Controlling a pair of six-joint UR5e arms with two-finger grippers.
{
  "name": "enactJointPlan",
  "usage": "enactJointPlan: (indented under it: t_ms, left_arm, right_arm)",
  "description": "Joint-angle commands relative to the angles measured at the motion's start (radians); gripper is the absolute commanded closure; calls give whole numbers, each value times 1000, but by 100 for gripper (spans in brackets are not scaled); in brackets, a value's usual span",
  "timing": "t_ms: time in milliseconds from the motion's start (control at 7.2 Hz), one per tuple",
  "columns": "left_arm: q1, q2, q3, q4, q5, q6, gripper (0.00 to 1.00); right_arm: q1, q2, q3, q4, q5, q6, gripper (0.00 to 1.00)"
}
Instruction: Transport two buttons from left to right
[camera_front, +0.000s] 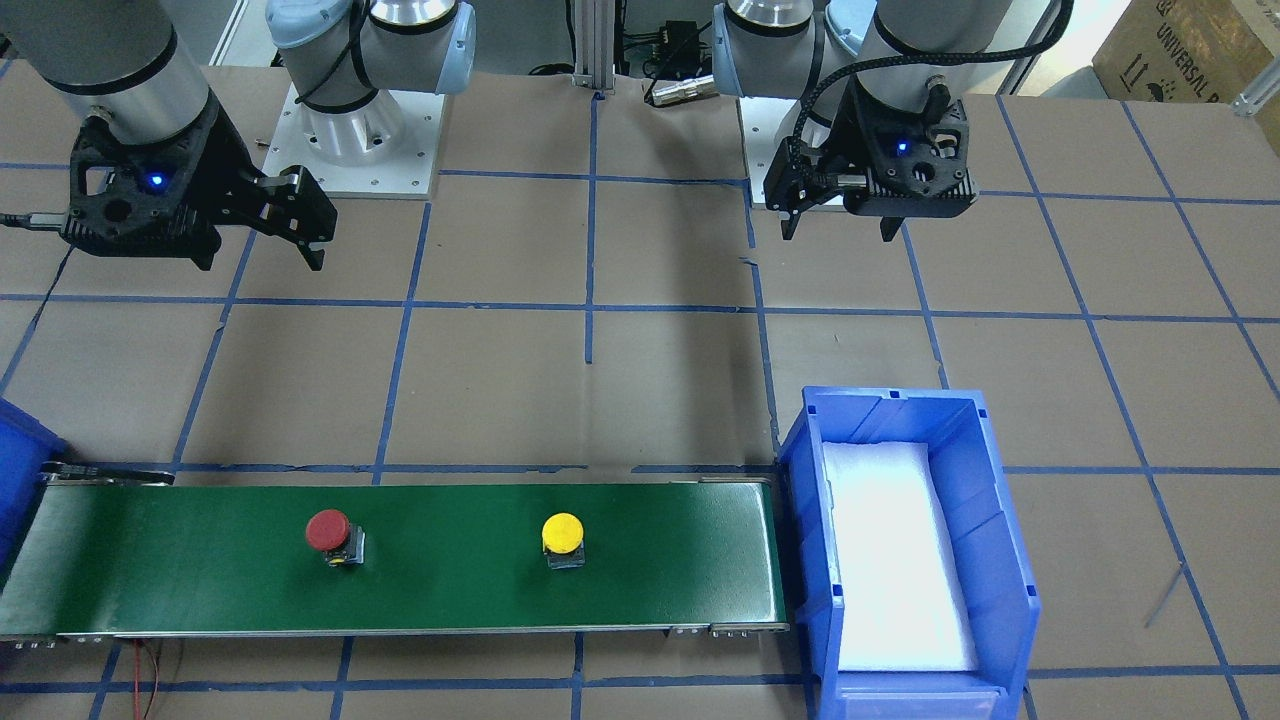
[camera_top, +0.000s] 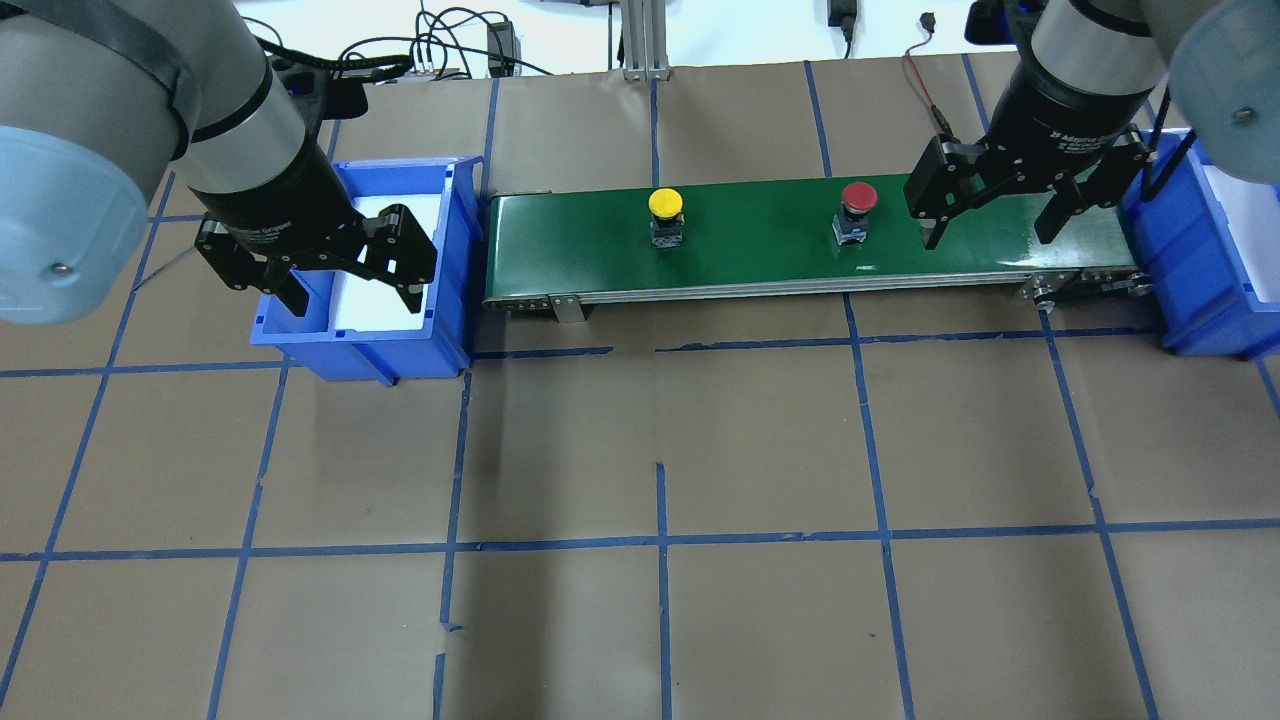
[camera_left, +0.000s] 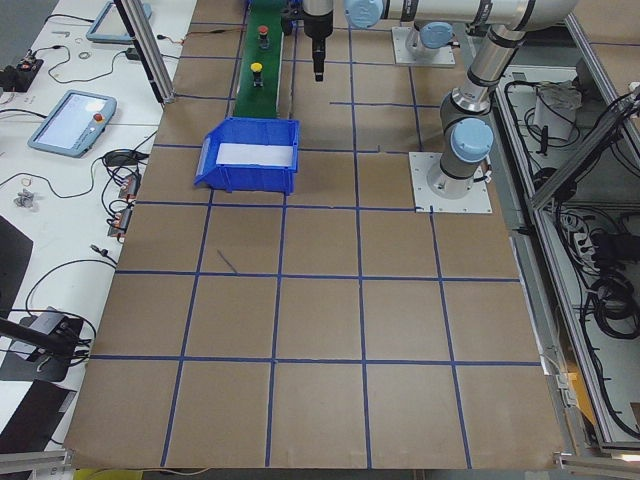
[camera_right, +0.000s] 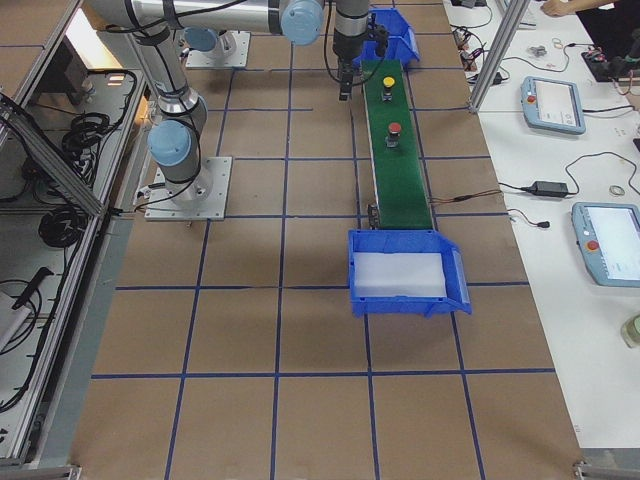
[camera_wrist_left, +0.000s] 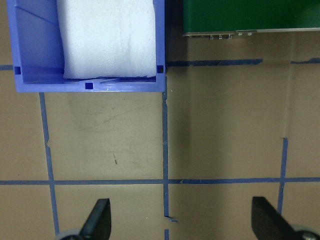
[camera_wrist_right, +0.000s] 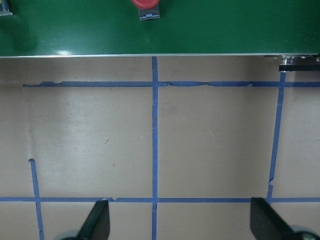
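Two buttons stand upright on the green conveyor belt (camera_top: 760, 245): the yellow-capped button (camera_top: 665, 206) (camera_front: 562, 534) towards the left bin, the red-capped button (camera_top: 858, 198) (camera_front: 329, 531) further right. My left gripper (camera_top: 352, 295) (camera_front: 837, 230) hangs open and holds nothing, above the table beside the left blue bin (camera_top: 370, 345). My right gripper (camera_top: 988, 238) (camera_front: 310, 238) is open too, above the table on the robot's side of the belt's right part, right of the red button. In the right wrist view the red button (camera_wrist_right: 145, 6) shows at the top edge, far from the fingertips (camera_wrist_right: 97, 220).
A blue bin (camera_front: 900, 405) lined with white foam stands at the belt's left end, and another blue bin (camera_top: 1215, 310) at its right end. Brown paper with blue tape lines covers the table. Cables lie beyond the table's far edge.
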Motion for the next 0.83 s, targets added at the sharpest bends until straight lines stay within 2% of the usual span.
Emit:
enactJointPlan:
  t_ms: [0, 139, 278, 417, 556, 694]
  left_arm:
    - [0, -3, -2, 1, 0, 0, 0]
    - [0, -3, -2, 1, 0, 0, 0]
    - [0, -5, -3, 1, 0, 0, 0]
    - [0, -5, -3, 1, 0, 0, 0]
    - [0, -3, -5, 1, 2, 2, 0]
    - [0, -3, -5, 1, 2, 2, 0]
  right_arm:
    - [-6, 29, -4, -9, -9, -4, 0]
    - [-30, 53, -5, -21, -11, -18, 0]
    - [-97, 76, -2, -102, 3, -74, 0]
    - [-156, 105, -5, -124, 26, -137, 0]
    - [-179, 154, -8, -218, 72, -169, 0]
    - [-198, 214, -10, -296, 74, -192, 0]
